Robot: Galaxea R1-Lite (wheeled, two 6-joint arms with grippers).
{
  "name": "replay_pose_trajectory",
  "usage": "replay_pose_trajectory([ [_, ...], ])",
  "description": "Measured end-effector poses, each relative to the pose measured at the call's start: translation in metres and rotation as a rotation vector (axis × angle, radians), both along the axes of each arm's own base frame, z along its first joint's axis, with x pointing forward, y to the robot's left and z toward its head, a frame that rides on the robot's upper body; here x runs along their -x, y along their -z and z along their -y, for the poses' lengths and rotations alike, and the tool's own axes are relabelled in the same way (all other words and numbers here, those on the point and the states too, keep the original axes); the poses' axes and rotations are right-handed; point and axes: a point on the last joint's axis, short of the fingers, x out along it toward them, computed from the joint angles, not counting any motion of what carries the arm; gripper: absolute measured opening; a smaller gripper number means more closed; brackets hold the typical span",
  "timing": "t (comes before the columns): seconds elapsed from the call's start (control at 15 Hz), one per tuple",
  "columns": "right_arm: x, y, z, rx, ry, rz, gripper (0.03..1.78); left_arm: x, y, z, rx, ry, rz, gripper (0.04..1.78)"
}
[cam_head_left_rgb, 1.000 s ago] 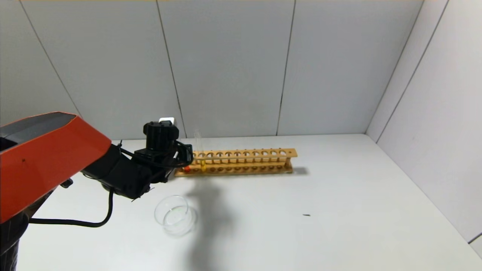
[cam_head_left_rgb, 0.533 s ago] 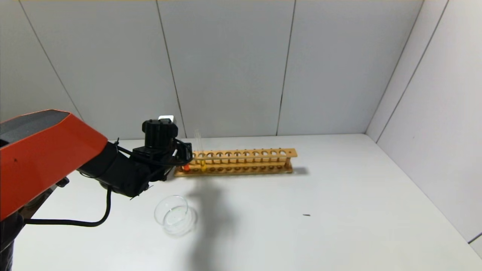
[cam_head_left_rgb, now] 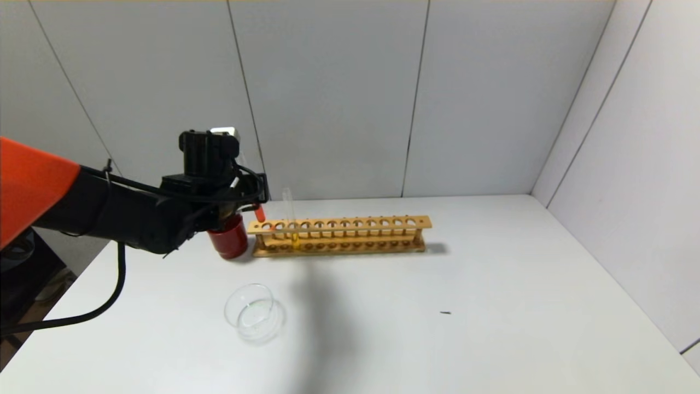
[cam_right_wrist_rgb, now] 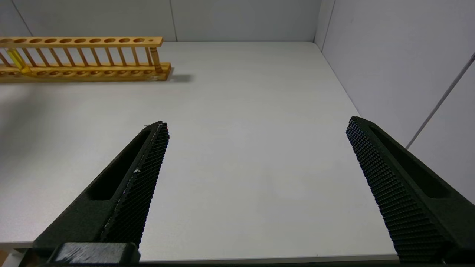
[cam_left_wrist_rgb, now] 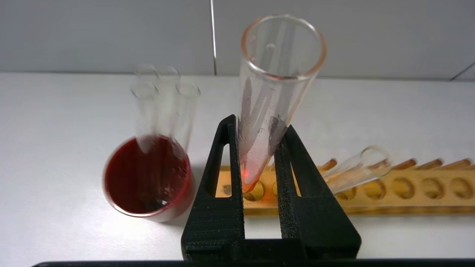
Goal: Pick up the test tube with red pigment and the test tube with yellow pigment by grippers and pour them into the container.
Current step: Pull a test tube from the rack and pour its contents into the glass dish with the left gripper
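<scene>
Test tube with red pigment (cam_left_wrist_rgb: 267, 122) clamped between the two black fingers (cam_left_wrist_rgb: 222, 178) of the left gripper (cam_left_wrist_rgb: 258, 128), well below its open mouth. Sits upright, leaning slightly, red-orange liquid gathered at the rounded bottom just above the end holes of the rack. Hangs clear of the rack in the head view, above its left end, small red tip (cam_head_left_rgb: 260, 213) showing under the gripper (cam_head_left_rgb: 257, 203).

Largest to smallest around it:

White table (cam_head_left_rgb: 492, 306), bearing everything.

Wooden rack (cam_head_left_rgb: 339, 235), long and low, near the back wall, a row of round holes along its top bar.

Left arm, black with an orange shell, reaching in from the left edge over the table.

Right gripper (cam_right_wrist_rgb: 256, 124), fingers spread wide apart and holding nothing, hovering over bare table well to the right of the rack; not seen in the head view.

Dark red cup (cam_head_left_rgb: 228, 241), just beside the rack's left end, holding several colourless tubes (cam_left_wrist_rgb: 163, 100) that look blurred in the left wrist view.

Container (cam_head_left_rgb: 252, 312), clear glass dish on the table nearer the robot than the rack, well apart from the held tube, below and forward of the gripper.

Test tube with yellow pigment (cam_head_left_rgb: 292, 219), standing in the rack a few holes from its left end, just right of the held tube, yellow liquid at its bottom.
</scene>
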Motion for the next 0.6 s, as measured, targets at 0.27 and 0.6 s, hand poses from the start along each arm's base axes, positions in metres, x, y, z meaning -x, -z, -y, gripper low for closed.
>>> replay_pose_trajectory([
  [0.27,0.000,0.000,0.000,0.000,0.000,0.000,1.75,0.024,-0.058,-0.007,-0.023,0.014,0.071,0.30],
  [0.6,0.000,0.000,0.000,0.000,0.000,0.000,1.75,0.075,-0.087,-0.025,-0.075,0.021,0.050,0.30],
])
